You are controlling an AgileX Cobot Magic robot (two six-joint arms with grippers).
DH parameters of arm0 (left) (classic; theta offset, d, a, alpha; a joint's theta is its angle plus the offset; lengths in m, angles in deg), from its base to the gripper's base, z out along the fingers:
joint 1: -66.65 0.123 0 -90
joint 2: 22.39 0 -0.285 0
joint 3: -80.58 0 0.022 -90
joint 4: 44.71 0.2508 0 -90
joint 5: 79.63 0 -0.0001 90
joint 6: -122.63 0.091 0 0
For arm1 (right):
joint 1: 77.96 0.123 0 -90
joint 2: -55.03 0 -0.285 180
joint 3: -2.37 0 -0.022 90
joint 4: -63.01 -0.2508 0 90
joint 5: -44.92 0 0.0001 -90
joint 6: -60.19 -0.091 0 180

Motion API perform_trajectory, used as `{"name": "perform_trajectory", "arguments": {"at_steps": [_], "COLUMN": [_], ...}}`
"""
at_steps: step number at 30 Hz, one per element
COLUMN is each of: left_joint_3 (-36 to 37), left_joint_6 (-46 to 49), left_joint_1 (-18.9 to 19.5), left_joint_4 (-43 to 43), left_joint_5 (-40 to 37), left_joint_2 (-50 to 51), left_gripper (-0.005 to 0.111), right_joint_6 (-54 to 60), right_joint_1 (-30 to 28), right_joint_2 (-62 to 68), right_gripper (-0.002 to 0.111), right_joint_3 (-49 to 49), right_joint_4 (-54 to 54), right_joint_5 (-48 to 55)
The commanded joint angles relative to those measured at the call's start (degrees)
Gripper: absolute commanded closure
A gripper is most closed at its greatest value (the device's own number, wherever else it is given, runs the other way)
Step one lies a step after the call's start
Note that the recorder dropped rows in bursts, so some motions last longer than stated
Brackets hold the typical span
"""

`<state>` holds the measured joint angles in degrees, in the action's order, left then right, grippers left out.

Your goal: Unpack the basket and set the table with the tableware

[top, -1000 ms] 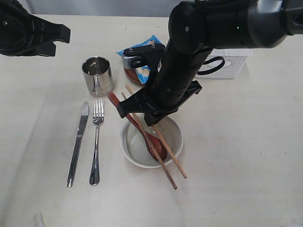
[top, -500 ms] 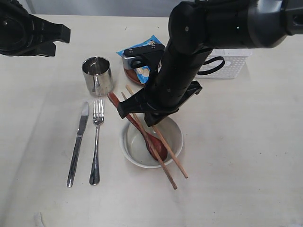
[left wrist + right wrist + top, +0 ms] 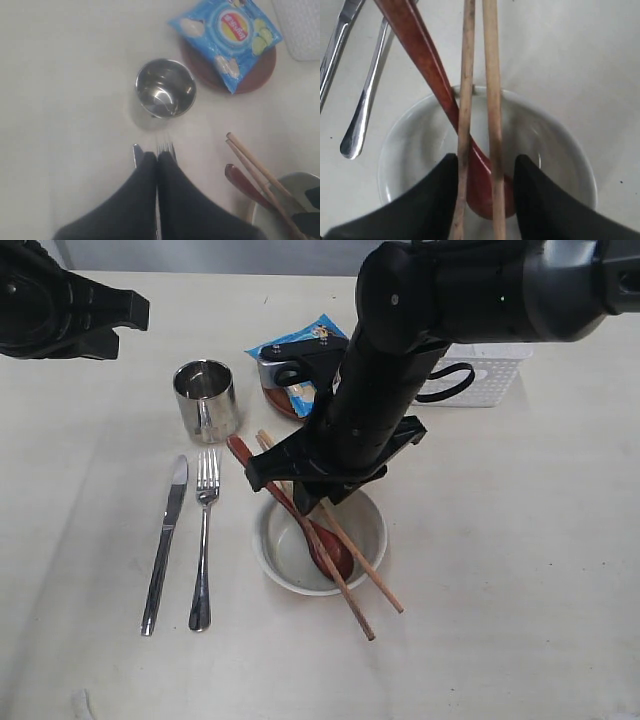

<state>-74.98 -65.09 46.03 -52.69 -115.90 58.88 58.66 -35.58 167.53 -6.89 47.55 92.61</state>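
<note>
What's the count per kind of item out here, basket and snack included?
knife: 1
fork: 1
cup: 1
bowl: 1
spoon: 1
chopsticks: 2
plate: 1
chip bag: 1
basket: 1
Total: 10

table (image 3: 520, 570) bears cup (image 3: 205, 400), knife (image 3: 165, 540), fork (image 3: 204, 540), bowl (image 3: 278, 548), basket (image 3: 490, 375).

Illegible logo on chip bag (image 3: 227, 37)
</note>
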Motion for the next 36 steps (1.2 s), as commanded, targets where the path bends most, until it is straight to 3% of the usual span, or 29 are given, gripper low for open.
{"name": "perform_trajectory", "arguments": {"at_steps": [1, 3, 14, 21, 36], "left_joint_3": [0.43, 0.43, 0.43, 0.43, 0.43], "left_joint_6": [0.00, 0.00, 0.00, 0.00, 0.00], "left_joint_1": [-0.26, -0.26, -0.26, -0.26, -0.26], "left_joint_4": [-0.26, -0.26, -0.26, -0.26, -0.26], "left_joint_5": [0.23, 0.23, 0.23, 0.23, 0.23], "left_joint_2": [-0.15, -0.15, -0.15, -0.15, -0.15], "left_gripper": [0.107, 0.107, 0.107, 0.107, 0.107], "right_joint_6": [0.70, 0.70, 0.92, -10.98, -10.60], "right_joint_1": [0.05, 0.05, 2.20, 6.45, 7.90], "right_joint_2": [0.13, 0.13, 0.13, 0.13, 0.13], "right_gripper": [0.056, 0.052, 0.056, 0.056, 0.056], "right_joint_3": [-0.11, -0.11, -0.11, -0.11, -0.11], "right_joint_4": [-0.11, -0.50, 1.65, 18.12, 15.46], "right_joint_5": [1.20, 1.49, 1.48, 1.88, 1.63]}}
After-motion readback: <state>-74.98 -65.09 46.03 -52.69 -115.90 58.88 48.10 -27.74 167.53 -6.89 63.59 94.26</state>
